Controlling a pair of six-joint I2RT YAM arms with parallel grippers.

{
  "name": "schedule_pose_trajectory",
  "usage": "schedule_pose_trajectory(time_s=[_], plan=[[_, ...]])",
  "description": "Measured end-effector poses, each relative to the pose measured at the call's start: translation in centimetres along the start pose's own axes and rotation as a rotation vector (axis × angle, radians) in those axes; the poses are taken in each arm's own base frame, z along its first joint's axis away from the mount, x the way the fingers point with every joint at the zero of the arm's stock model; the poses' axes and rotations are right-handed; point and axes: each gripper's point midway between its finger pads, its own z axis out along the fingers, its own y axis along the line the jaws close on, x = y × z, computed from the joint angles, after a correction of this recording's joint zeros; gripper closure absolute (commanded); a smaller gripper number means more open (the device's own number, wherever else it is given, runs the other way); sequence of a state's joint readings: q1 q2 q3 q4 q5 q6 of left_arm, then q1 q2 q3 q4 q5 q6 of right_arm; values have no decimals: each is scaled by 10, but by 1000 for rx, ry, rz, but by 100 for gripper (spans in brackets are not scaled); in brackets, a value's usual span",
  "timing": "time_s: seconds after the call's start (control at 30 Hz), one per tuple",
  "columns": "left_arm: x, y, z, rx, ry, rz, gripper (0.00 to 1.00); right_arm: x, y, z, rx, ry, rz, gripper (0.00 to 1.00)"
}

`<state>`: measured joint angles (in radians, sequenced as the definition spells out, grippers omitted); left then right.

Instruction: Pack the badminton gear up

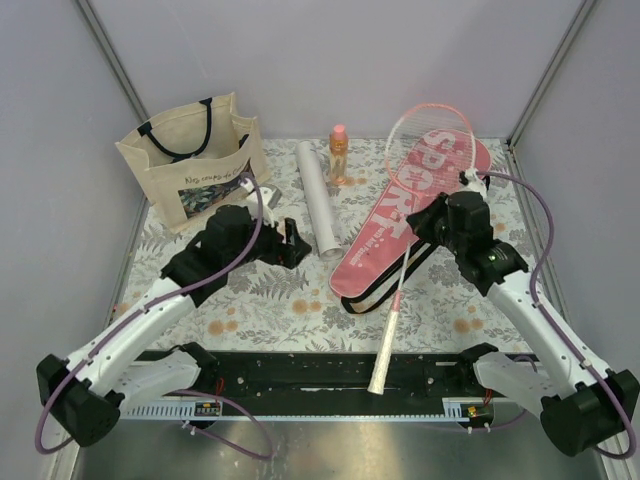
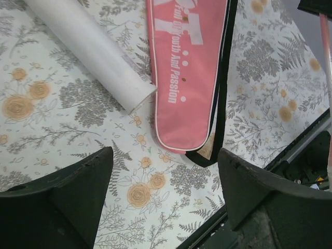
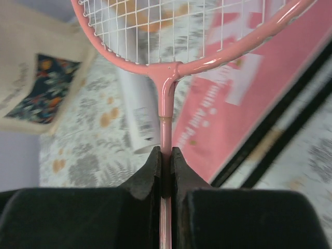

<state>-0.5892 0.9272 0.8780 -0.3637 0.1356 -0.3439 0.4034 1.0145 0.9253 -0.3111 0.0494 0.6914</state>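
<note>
My right gripper is shut on the thin pink shaft of a racket, just below the head. The racket's strung pink head is lifted over the far end of the pink "SPORT" cover, and its white handle points at the near edge. The cover lies flat on the floral cloth with black straps beside it. The white tube lies left of the cover. My left gripper is open and holds nothing, hovering over cloth near the tube's near end.
A beige tote bag with black straps stands at the back left. An orange bottle with a pink cap stands right of the tube's far end. A black rail runs along the near edge. Grey walls close in the sides and back.
</note>
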Motion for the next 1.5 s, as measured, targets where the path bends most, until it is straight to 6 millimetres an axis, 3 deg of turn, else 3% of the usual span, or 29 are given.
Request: schedule_pose_trajectory(time_s=[0.2, 0.3, 0.47, 0.63, 0.73, 0.83, 1.07, 1.17, 1.23, 1.3, 1.37, 1.5], plan=[[20, -33, 40, 21, 84, 127, 16, 6, -95, -27, 349, -16, 67, 100], [33, -54, 63, 42, 112, 194, 16, 11, -129, -44, 467, -32, 94, 100], [75, -71, 104, 41, 174, 321, 17, 31, -173, -64, 604, -18, 124, 100], [123, -94, 131, 66, 245, 466, 17, 57, -207, -76, 718, 44, 153, 100], [140, -107, 146, 84, 267, 519, 17, 64, -214, -80, 739, 60, 155, 100], [141, -111, 165, 67, 263, 544, 18, 62, -212, -80, 722, 52, 144, 100], [145, -104, 204, 2, 253, 621, 24, 65, -212, -74, 688, 52, 131, 100], [155, -97, 210, -11, 270, 657, 42, 69, -213, -74, 684, 63, 129, 100], [159, -94, 213, -15, 279, 674, 70, 70, -213, -72, 679, 65, 130, 100], [162, -92, 213, -16, 284, 684, 91, 72, -212, -70, 665, 69, 132, 100], [162, -93, 214, -11, 283, 685, 100, 74, -212, -68, 654, 73, 135, 100], [161, -94, 214, -8, 280, 681, 100, 85, -212, -62, 622, 100, 139, 100]])
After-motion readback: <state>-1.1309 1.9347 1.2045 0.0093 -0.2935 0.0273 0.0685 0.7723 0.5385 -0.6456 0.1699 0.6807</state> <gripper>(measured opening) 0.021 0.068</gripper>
